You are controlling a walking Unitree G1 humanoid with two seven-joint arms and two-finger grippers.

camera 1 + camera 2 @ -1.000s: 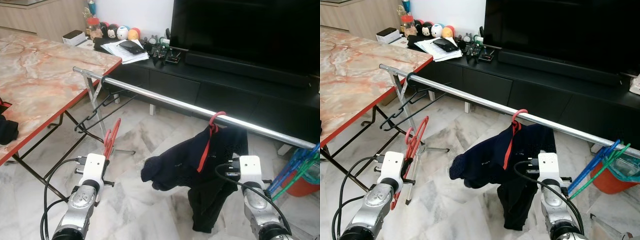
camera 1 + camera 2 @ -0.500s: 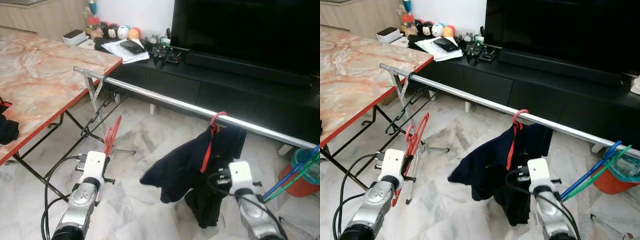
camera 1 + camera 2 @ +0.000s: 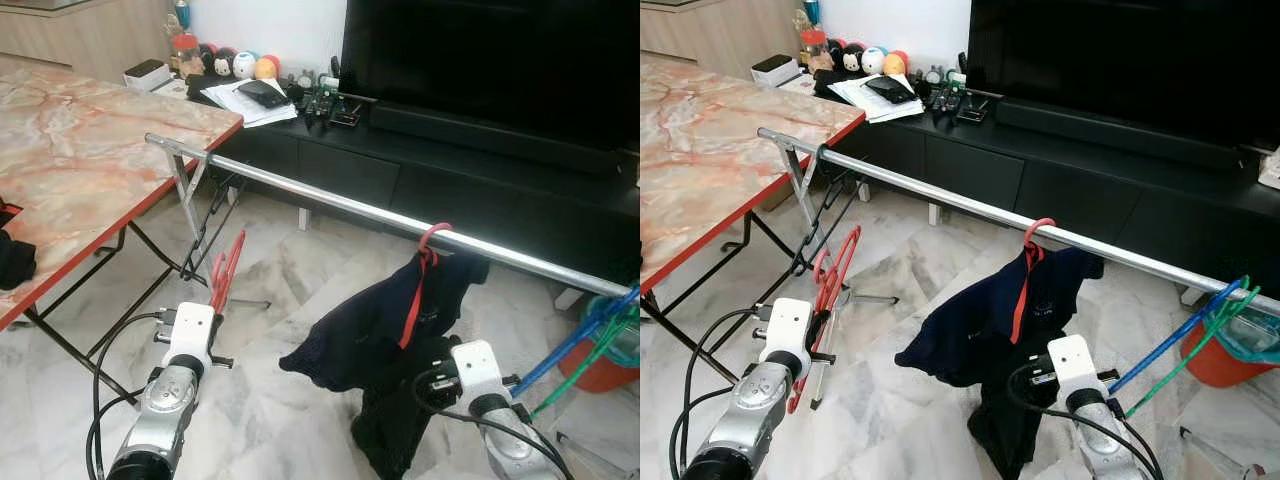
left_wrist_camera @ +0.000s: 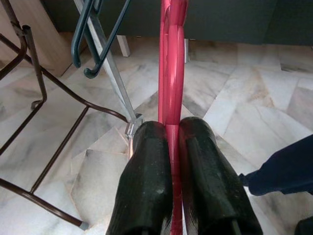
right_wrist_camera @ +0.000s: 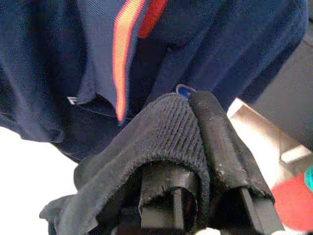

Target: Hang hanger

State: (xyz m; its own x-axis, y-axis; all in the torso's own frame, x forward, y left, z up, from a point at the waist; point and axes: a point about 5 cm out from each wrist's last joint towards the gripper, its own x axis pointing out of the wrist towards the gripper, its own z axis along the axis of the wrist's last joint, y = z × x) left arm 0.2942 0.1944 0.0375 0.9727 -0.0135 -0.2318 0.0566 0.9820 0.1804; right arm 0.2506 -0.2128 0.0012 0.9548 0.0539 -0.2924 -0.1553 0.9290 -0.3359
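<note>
Left gripper (image 4: 171, 147): we see its two black fingers (image 4: 144, 186) pressed together on the red hanger (image 4: 172, 63), with the plastic clamped flat between the pads.
Red hanger: it runs straight out ahead of the left fingertips and rises past them; in the left eye view it stands above the left wrist, below the rail (image 3: 330, 203) and not touching it.
Right gripper (image 5: 193, 147): its fingers (image 5: 220, 147) are closed on a fold of black cloth (image 5: 161, 132) that drapes over one finger; we cannot tell how much of the fabric lies between them.
Dark garment (image 3: 375, 325): a navy piece with an orange-red stripe, hanging just beyond the right fingertips from a red hook (image 3: 432, 236) that sits over the rail; the black cloth sags down beside the right wrist.
Rail: a silver bar above and ahead of both sets of fingers, slanting from the marble table (image 3: 70, 150) toward the right side.
Dark hanger (image 4: 95, 41): it hangs at the rail's table end, beyond the left fingertips and beside the red hanger.
Blue and green hangers (image 3: 1185, 345): they lean off the rail's far end, outward of the right fingers.
Floor (image 3: 270, 390): pale marble tiles lie under both grippers.
</note>
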